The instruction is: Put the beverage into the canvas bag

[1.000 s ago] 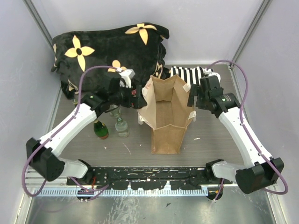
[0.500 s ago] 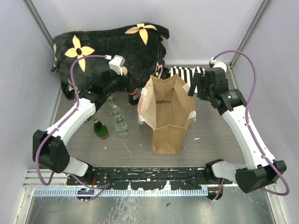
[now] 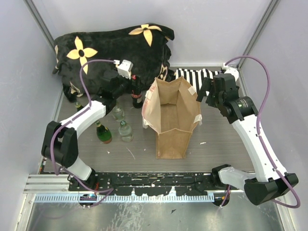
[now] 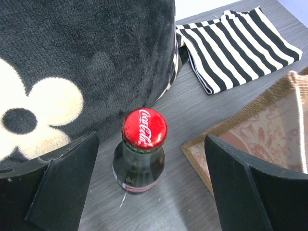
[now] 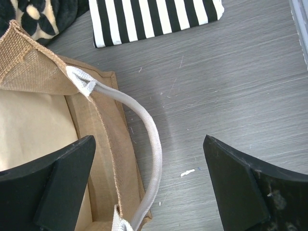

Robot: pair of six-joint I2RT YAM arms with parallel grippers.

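The canvas bag [image 3: 171, 115] stands open and upright mid-table, tan with white handles. A dark cola bottle with a red cap [image 3: 137, 96] stands just left of the bag, in front of the black cushion. My left gripper [image 3: 131, 86] is open above and in front of that bottle [image 4: 143, 130], and the bottle stands between the spread fingers, untouched. My right gripper [image 3: 202, 94] is open and empty, hovering over the bag's right rim. In the right wrist view the white handle [image 5: 149, 130] and rim [image 5: 103, 125] lie between its fingers [image 5: 62, 173].
A green bottle [image 3: 102, 133] and two clear bottles [image 3: 125, 131] [image 3: 118, 111] stand left of the bag. A black flowered cushion [image 3: 110, 48] fills the back left. A black-and-white striped cloth [image 3: 195, 74] lies behind the bag.
My left arm swung back and left, drawing the gripper away from the bag's left rim to above the cola bottle. My right gripper rose almost straight up over the bag's rim.
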